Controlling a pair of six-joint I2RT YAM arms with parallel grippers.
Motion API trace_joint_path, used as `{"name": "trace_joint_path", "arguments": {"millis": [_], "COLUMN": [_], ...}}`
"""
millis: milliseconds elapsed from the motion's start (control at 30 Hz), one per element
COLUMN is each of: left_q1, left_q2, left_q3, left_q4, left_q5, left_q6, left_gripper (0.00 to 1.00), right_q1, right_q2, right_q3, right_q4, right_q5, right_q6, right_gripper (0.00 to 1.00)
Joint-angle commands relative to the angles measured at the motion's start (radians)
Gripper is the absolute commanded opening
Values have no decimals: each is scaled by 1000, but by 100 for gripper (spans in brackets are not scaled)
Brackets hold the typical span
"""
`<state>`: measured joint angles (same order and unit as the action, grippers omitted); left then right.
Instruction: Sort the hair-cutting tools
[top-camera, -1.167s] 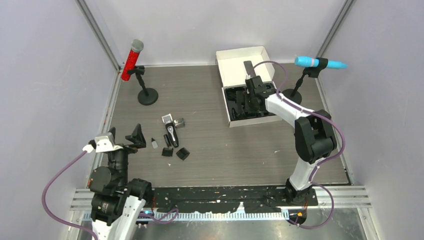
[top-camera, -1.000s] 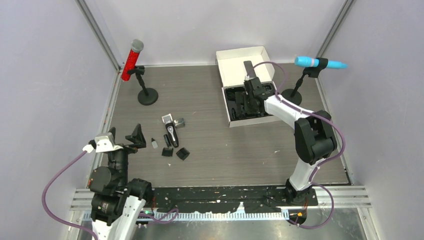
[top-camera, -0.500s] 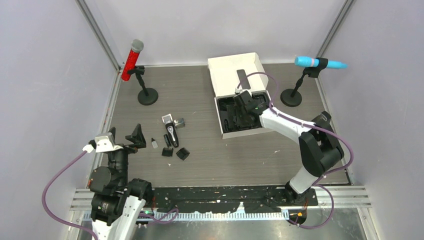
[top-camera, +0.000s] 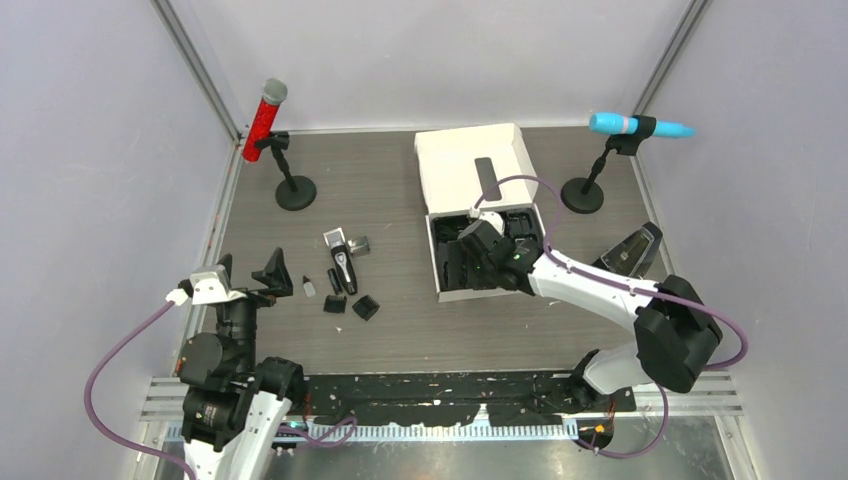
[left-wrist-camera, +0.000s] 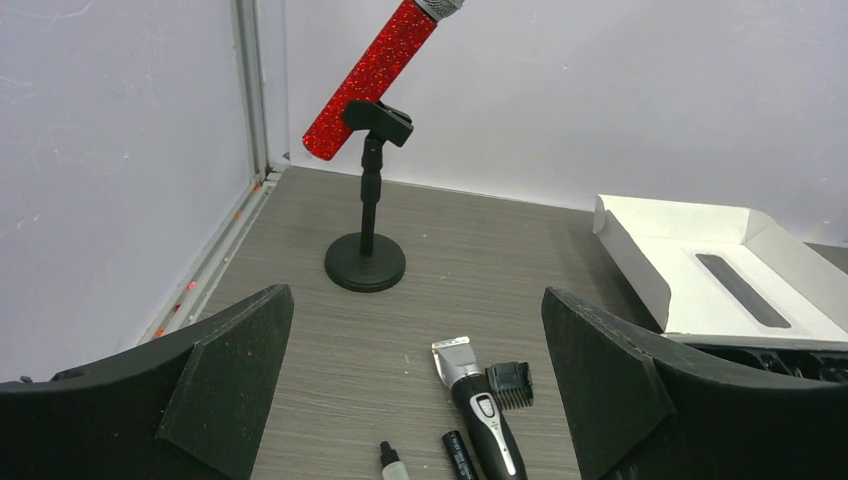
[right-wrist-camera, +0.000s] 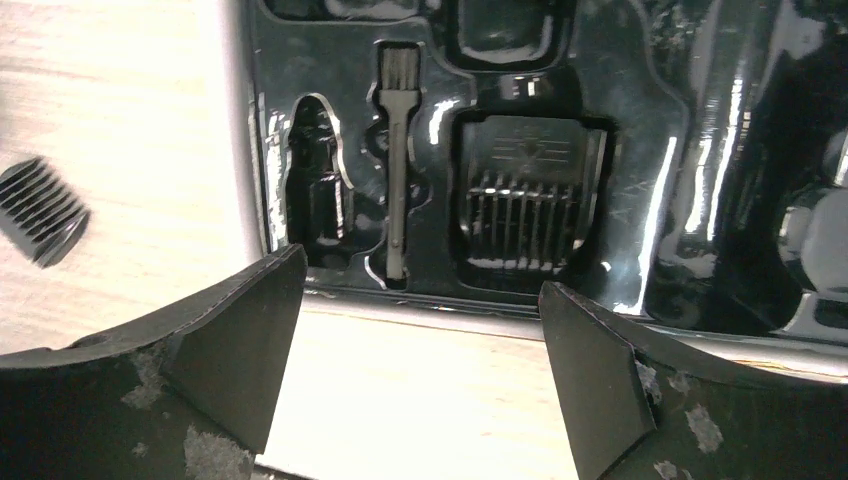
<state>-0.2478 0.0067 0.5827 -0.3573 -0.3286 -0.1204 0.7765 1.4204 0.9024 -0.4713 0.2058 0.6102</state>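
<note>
The clipper (top-camera: 343, 268) looks light, stiff and slick, best pinched mid-body, while the left gripper (left-wrist-camera: 415, 298) and right gripper (right-wrist-camera: 420, 275) gape wide, empty.

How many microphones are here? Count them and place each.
2. The red microphone stands at the far left corner; the blue microphone stands at the far right, beside the white box. None appears hidden.

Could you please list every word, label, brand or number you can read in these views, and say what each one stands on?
No text can be read in any view.
Comb attachment seated in the black tray: faint raised marks near its top, too blurred to read.
White box: the dark strip inside its lid shows no lettering.
Hair clipper: no legible marking.
</note>
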Motion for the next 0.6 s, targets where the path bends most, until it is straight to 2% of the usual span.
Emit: {"name": "trace_joint_path", "arguments": {"millis": [0, 300, 467, 567], "left_q1": [-2, -2, -2, -4], "left_q2": [-97, -105, -104, -92], "left_q3": [-3, -4, -2, 0], "left_q4": [17, 13, 5, 2], "left_q5": [19, 24, 25, 31], "left_q6": [13, 11, 9, 6], "left_gripper": [100, 100, 100, 100], "right_q1": [67, 180, 188, 188], "right_q2": [-44, -60, -166, -249], "right_q3": [-25, 2, 37, 70], "right_q4": [-44, -71, -67, -69], "right_q5": [-11, 4, 126, 249], "right_q6": [130, 173, 113, 84], "right_gripper": [95, 95, 95, 95]}}
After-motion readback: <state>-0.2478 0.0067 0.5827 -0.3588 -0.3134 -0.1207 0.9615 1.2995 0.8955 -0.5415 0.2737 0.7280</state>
